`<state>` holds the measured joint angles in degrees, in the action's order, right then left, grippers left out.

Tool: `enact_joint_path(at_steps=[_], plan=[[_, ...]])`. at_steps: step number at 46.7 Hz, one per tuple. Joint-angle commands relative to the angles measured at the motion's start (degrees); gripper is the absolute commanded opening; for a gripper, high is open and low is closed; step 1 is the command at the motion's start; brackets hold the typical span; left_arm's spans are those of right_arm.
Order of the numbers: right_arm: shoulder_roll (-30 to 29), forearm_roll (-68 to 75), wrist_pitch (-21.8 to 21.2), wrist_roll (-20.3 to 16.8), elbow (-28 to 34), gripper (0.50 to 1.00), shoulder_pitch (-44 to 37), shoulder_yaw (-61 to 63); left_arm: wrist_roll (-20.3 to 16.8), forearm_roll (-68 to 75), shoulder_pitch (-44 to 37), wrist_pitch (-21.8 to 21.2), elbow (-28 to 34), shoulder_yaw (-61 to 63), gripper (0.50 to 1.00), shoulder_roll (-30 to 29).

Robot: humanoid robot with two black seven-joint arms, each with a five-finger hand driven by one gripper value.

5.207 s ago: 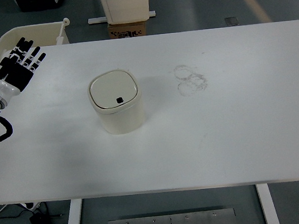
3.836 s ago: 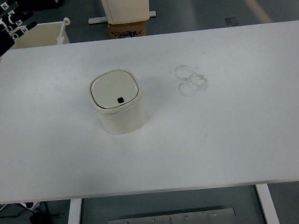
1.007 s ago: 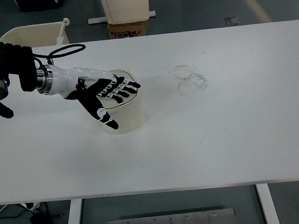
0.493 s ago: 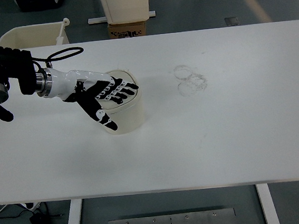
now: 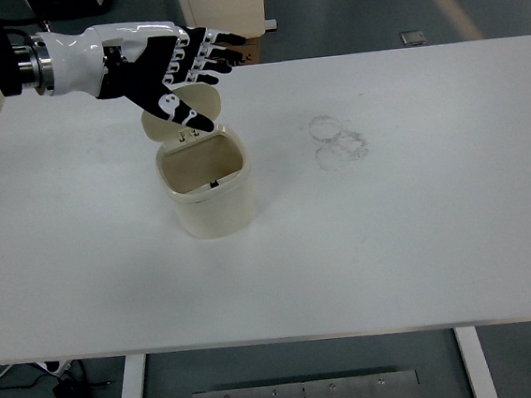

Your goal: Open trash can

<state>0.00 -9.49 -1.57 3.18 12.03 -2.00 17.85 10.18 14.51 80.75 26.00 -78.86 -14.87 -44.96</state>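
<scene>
While left robot hand [image 5: 170, 69] hovers fingers spread, trash can [image 5: 210, 190] open, lid [image 5: 182, 108] partly hidden.

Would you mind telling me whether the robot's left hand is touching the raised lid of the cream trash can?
Cannot tell. In the top view the left hand overlaps the raised cream lid of the trash can, fingers spread, but one steep view shows neither contact nor gap.

Your left thumb [image 5: 164, 69] covers a diagonal band of the raised lid [image 5: 184, 108] at 12 o'clock of the can [image 5: 210, 185]; the lid's lower left and upper right parts show. You cannot see the can's floor, lost in shadow. The left arm runs off the left edge. The box [image 5: 221, 4] at 12 o'clock is cut by the top edge.
</scene>
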Motion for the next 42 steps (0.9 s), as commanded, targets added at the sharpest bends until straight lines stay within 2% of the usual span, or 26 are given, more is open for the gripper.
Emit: enact_joint_path(at_steps=[1, 11, 17, 25, 42], plan=[[0.0, 0.0, -0.01, -0.02, 0.01, 0.993, -0.03, -0.01, -1.56, -3.95, -1.99, 0.02, 2.12, -4.28, 1.0, -0.48], [0.0, 0.0, -0.01, -0.02, 0.01, 0.993, -0.02, -0.01, -4.03, -11.16, -7.53, 0.02, 10.47, -13.34, 1.0, -0.39], [0.0, 0.0, -0.01, -0.02, 0.01, 0.993, -0.02, -0.01, -5.7, -16.08, -11.13, 0.11, 13.03, -16.5, 1.0, -0.48], [0.0, 0.0, -0.01, -0.02, 0.01, 0.993, -0.03, -0.01, -11.49, -19.42, -17.46, 0.11, 17.42, -21.69, 1.0, 0.22], [0.0, 0.0, -0.01, -0.02, 0.01, 0.993, -0.02, -0.01, -11.68, -34.89, -23.88, 0.46, 29.02, -26.18, 1.0, 0.83]])
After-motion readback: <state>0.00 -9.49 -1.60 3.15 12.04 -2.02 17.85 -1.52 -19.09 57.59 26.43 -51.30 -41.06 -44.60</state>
